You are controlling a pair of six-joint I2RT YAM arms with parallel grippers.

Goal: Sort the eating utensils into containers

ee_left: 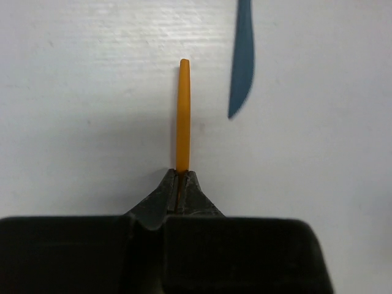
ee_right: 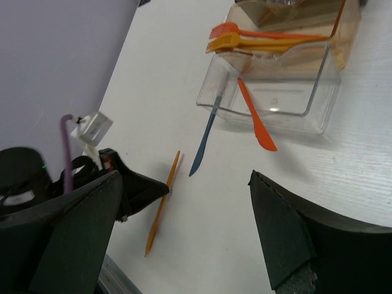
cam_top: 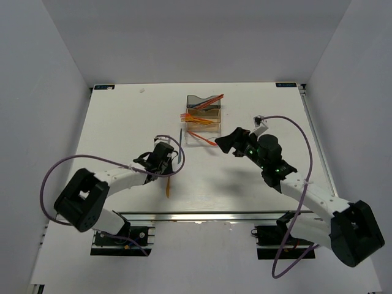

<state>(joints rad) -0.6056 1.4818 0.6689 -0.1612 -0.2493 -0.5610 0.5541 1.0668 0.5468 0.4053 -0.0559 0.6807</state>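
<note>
The left arm (cam_top: 119,177) and right arm (cam_top: 306,193) share white links, bulky black joint housings and a loose purple cable (ee_right: 64,150) each. Green lights (cam_top: 250,150) glow behind the right end effector (cam_top: 222,145), whose fingers (ee_right: 282,233) are matte black wedges.

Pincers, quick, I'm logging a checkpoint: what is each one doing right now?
Left pincer: closed, holding the orange utensil.
Right pincer: open, holding nothing.
</note>
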